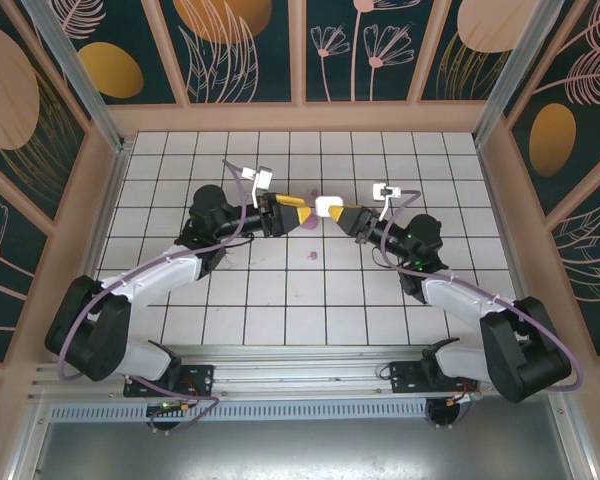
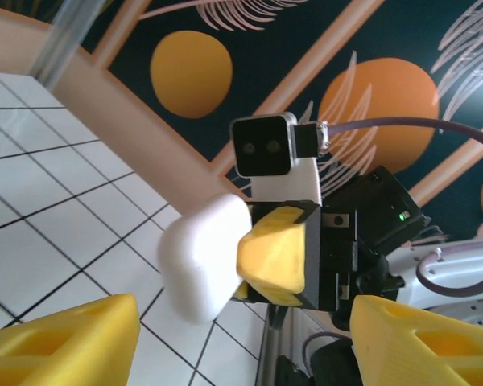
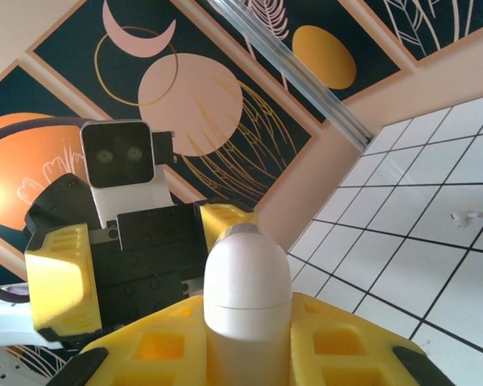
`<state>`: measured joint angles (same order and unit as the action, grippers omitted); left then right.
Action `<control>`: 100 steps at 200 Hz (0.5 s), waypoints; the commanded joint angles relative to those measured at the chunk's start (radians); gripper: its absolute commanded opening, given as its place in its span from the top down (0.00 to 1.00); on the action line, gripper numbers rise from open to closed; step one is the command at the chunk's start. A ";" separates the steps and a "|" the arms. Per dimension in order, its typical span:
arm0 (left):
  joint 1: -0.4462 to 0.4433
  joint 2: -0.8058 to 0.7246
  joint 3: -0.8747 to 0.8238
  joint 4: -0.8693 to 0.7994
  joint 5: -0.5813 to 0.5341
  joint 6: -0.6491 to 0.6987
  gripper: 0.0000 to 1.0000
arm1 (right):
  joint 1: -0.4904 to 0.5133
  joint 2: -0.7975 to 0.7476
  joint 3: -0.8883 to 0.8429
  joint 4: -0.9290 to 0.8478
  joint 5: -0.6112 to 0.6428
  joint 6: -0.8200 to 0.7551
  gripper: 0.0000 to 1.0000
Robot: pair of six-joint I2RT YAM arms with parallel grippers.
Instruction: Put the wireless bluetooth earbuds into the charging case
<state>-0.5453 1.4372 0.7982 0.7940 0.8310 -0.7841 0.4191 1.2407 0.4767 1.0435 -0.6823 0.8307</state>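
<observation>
R end effector [image 1: 340, 213] clamped on white charging case [image 3: 247, 281], held up mid-scene above worktop [image 1: 280, 300]. Case lid closed, rounded end twd L arm. L end effector [image 1: 302, 213] faces it head-on: yellow fingers [image 2: 64, 342] wide apart, nothing btwn them, tips just beside case. One lilac earbud [image 1: 313, 257] lies on a tile on the near side of where the 2 end effectors meet, approx centre L-R, apart from both. Lilac patch right under case in top view, can't tell what it is.
</observation>
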 commanded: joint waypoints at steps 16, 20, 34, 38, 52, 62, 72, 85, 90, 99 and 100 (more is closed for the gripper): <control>-0.037 0.079 0.035 0.171 0.046 -0.103 0.38 | 0.030 0.003 0.029 0.079 -0.039 0.016 0.95; -0.039 0.082 0.039 0.174 0.045 -0.104 0.39 | 0.031 0.003 0.031 0.078 -0.040 0.016 0.96; -0.040 0.096 0.047 0.188 0.042 -0.114 0.41 | 0.036 0.000 0.034 0.073 -0.040 0.015 0.96; -0.040 0.099 0.047 0.197 0.042 -0.118 0.42 | 0.036 -0.001 0.034 0.071 -0.040 0.015 0.96; -0.041 0.112 0.050 0.230 0.048 -0.141 0.48 | 0.037 -0.005 0.034 0.068 -0.039 0.014 0.96; -0.041 0.120 0.050 0.258 0.054 -0.164 0.52 | 0.037 -0.007 0.034 0.067 -0.037 0.013 0.96; -0.042 0.127 0.050 0.285 0.057 -0.180 0.55 | 0.038 -0.011 0.034 0.065 -0.034 0.013 0.96; -0.043 0.135 0.049 0.301 0.060 -0.192 0.59 | 0.037 -0.015 0.034 0.062 -0.030 0.012 0.96; -0.044 0.137 0.049 0.302 0.060 -0.192 0.60 | 0.037 -0.016 0.034 0.061 -0.027 0.012 0.96; -0.044 0.139 0.049 0.301 0.060 -0.192 0.61 | 0.036 -0.018 0.035 0.060 -0.023 0.012 0.96; -0.045 0.140 0.049 0.301 0.060 -0.192 0.61 | 0.036 -0.018 0.035 0.060 -0.023 0.012 0.96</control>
<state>-0.5827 1.5665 0.8177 0.9928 0.8562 -0.9447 0.4488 1.2396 0.4873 1.0626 -0.7044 0.8448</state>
